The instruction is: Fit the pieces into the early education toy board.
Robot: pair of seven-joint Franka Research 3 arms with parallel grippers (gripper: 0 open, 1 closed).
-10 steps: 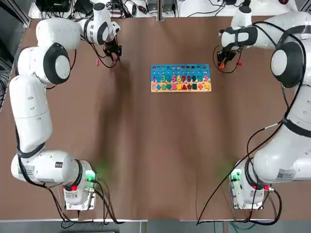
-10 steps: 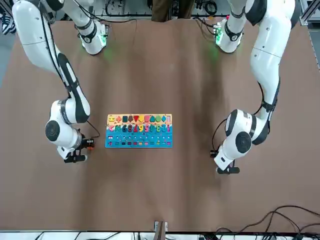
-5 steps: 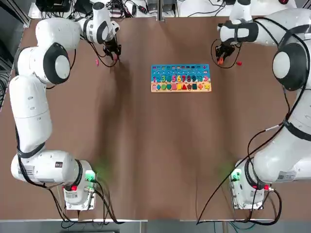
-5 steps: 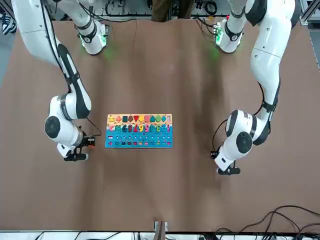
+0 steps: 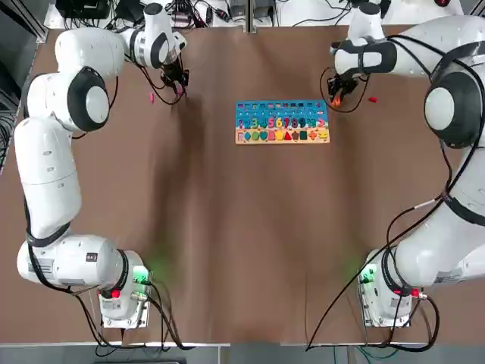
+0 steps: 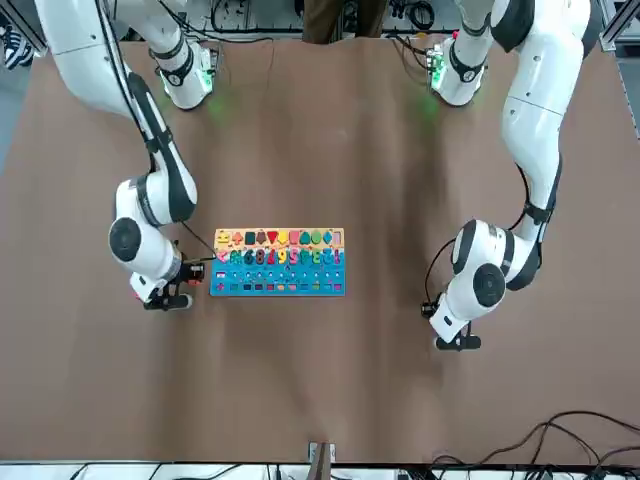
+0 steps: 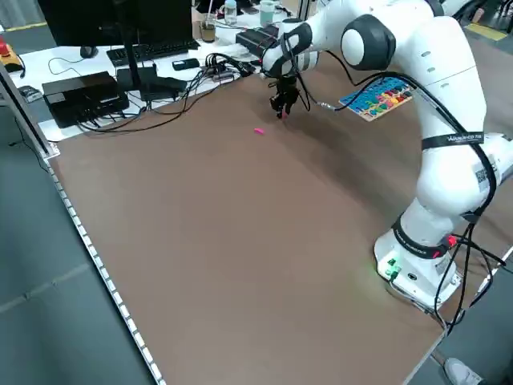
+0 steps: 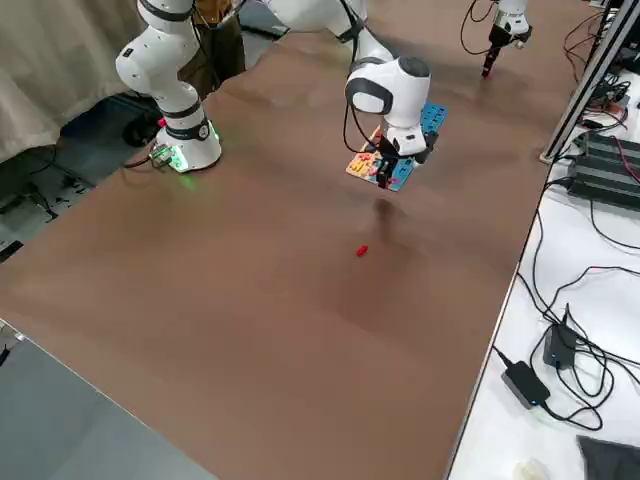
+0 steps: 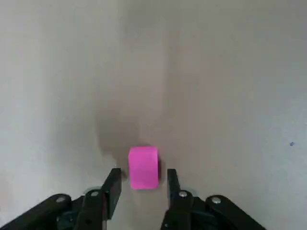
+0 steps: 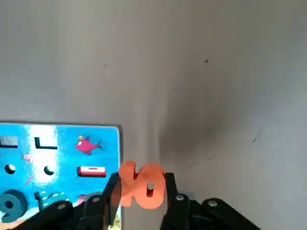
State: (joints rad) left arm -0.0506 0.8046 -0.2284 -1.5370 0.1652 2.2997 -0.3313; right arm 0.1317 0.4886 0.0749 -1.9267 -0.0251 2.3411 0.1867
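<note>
A: Right gripper (image 10: 141, 189) is clamped on the orange "10" piece (image 10: 142, 185), just beside the toy board (image 5: 282, 121)'s end. Advice?
B: Square it over its slot, lower flat.
A: Left gripper (image 9: 140, 184)?
B: Half-open around the pink piece (image 9: 143, 167), well apart from board.
</note>
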